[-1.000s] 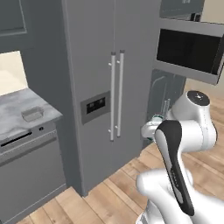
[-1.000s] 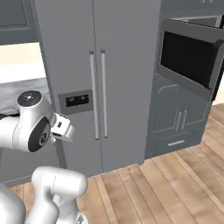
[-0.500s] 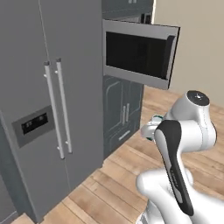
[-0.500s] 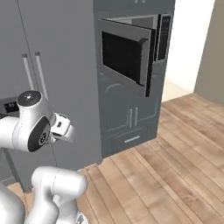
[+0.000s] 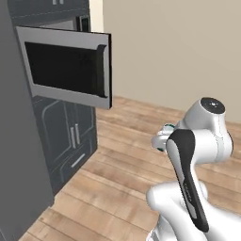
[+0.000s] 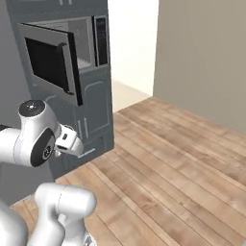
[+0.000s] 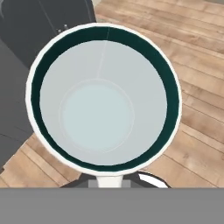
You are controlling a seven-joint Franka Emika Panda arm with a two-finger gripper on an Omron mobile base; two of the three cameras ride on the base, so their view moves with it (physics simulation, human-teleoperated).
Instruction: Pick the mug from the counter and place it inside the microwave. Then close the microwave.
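Note:
The mug [image 7: 103, 96] is seen from above in the hand view: white-grey inside, dark teal rim, empty, its handle toward the bottom edge. My gripper [image 5: 161, 140] is shut on the mug and held close in front of the arm, above the wooden floor. The microwave [image 6: 89, 45] is built into the dark cabinet wall, and its black glass door [image 5: 66, 66] stands open, swung out into the room. Its button panel [image 6: 101, 41] is at the right of the cavity. My gripper [image 6: 72, 142] hangs below the level of the open door. The counter is out of view.
Dark grey cabinet doors [image 5: 70, 136] sit under the microwave. A tall grey fridge side [image 5: 19, 164] is at the left. Wooden floor [image 6: 173, 163] stretches right toward a beige wall [image 5: 179, 52]. The open door juts out above gripper height.
The whole picture has swept sideways: the camera turned, the fridge slid off to the left and the microwave came nearer. The arm's pose and its hold on the mug look the same.

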